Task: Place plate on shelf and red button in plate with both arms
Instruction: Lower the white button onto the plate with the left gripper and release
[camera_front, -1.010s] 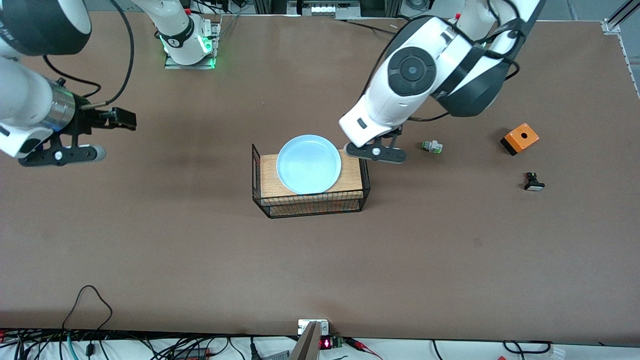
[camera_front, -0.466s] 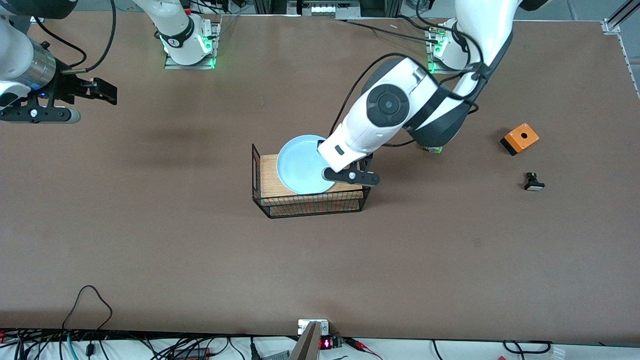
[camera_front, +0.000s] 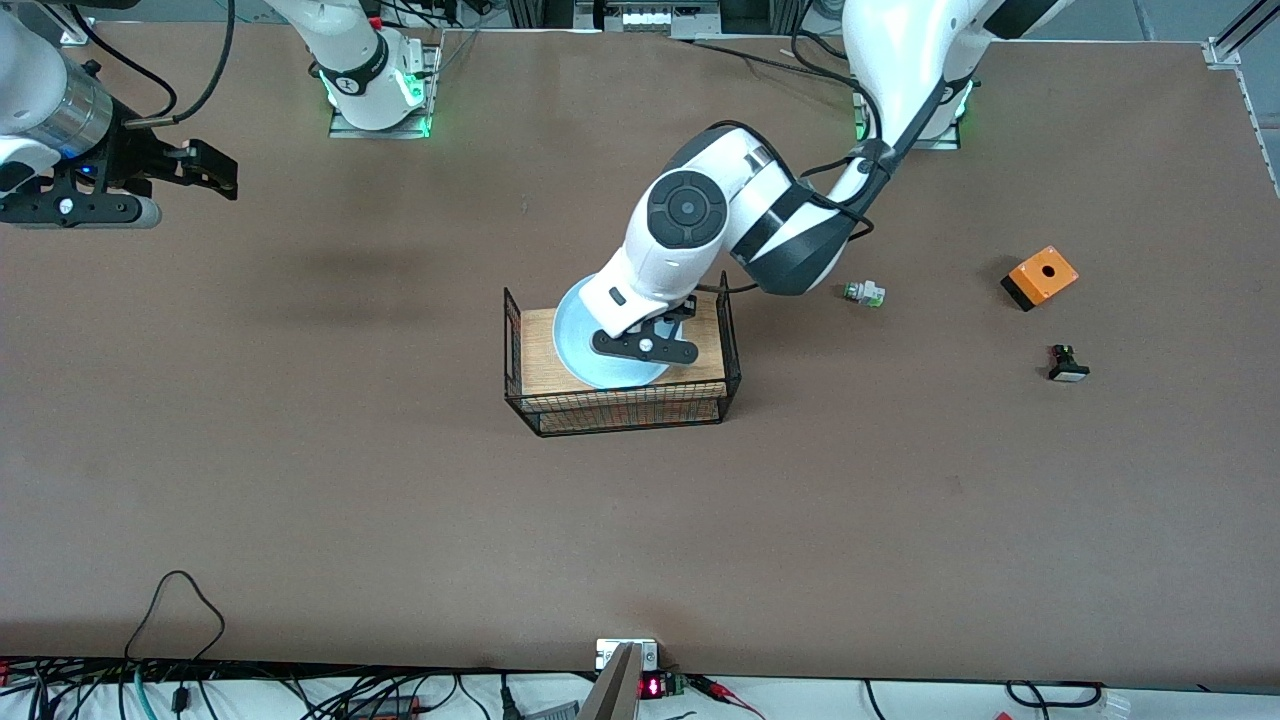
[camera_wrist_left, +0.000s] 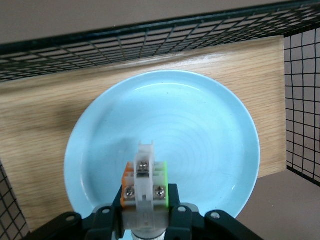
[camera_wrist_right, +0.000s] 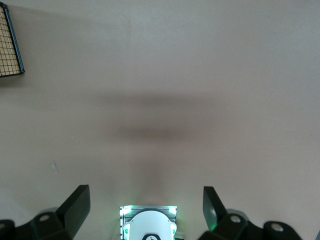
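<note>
Over the plate (camera_wrist_left: 162, 150) in the basket (camera_front: 620, 408), your left gripper (camera_wrist_left: 145, 220) pinches the small, light, rigid red button (camera_wrist_left: 144, 182) by its sides, while your right gripper (camera_wrist_right: 145, 210) waits open.

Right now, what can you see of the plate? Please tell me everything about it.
The plate is round, shallow and pale blue, smooth and plain with a slight gloss. It lies flat on the wooden board inside the wire basket, covering much of the board. The left gripper hangs over it, shut on a small button module; in the front view the arm hides part of the plate.
</note>
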